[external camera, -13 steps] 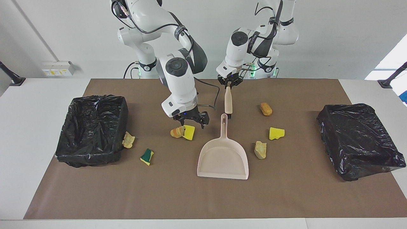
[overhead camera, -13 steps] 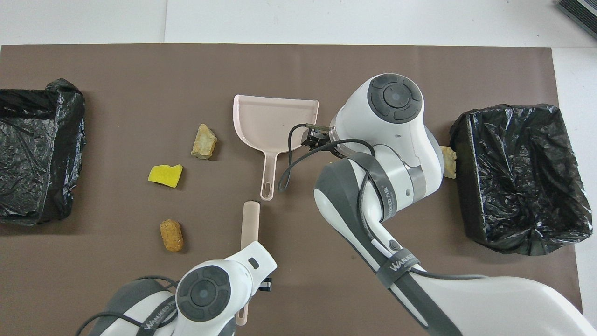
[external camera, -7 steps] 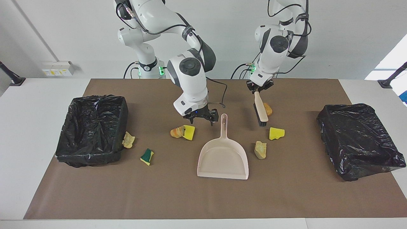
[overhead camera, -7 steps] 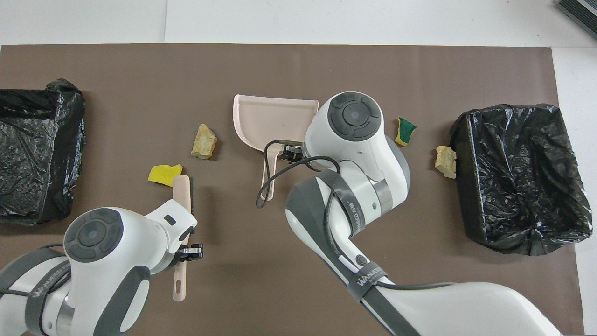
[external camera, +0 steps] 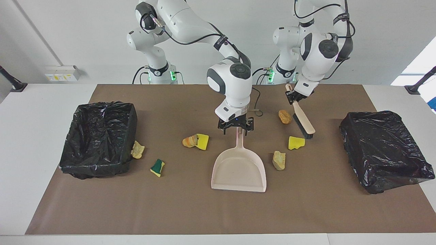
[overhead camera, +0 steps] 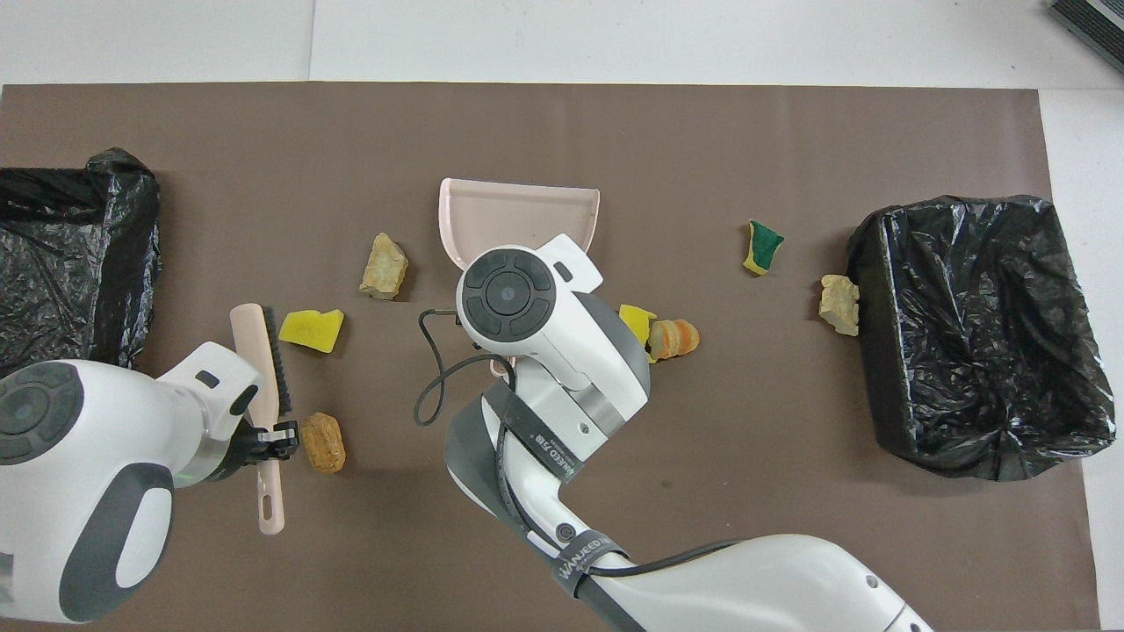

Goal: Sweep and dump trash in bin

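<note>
A brown mat (external camera: 218,211) covered the white surface (external camera: 34,112), with a black-bagged bin at the right arm's end (external camera: 98,136) and another at the left arm's end (external camera: 385,149).

The beige dustpan (external camera: 238,168) lay mid-mat, its handle pointing toward the robots. The right pincer (external camera: 236,130) stood over the handle's tip with its fingers spread wide on either side; whether they touched the handle could not be told.

The left pincer (external camera: 293,97) was clamped on the handle of a beige hand brush (external camera: 302,119), which slanted down in the air with its dark bristles low above the mat.

The trash lay scattered on the mat. An orange-brown lump (external camera: 285,116) sat beside the brush. A yellow sponge chunk (external camera: 296,143) lay just below the bristles. A tan lump (external camera: 279,160) sat beside the dustpan's pan, toward the left arm's end. An orange bread-like lump (external camera: 189,141) touched a second yellow sponge chunk (external camera: 202,141) beside the dustpan handle, toward the right arm's end. The green-and-yellow sponge piece (external camera: 157,167) lay farther from the robots, and another tan lump (external camera: 137,149) rested against the bin at the right arm's end.
</note>
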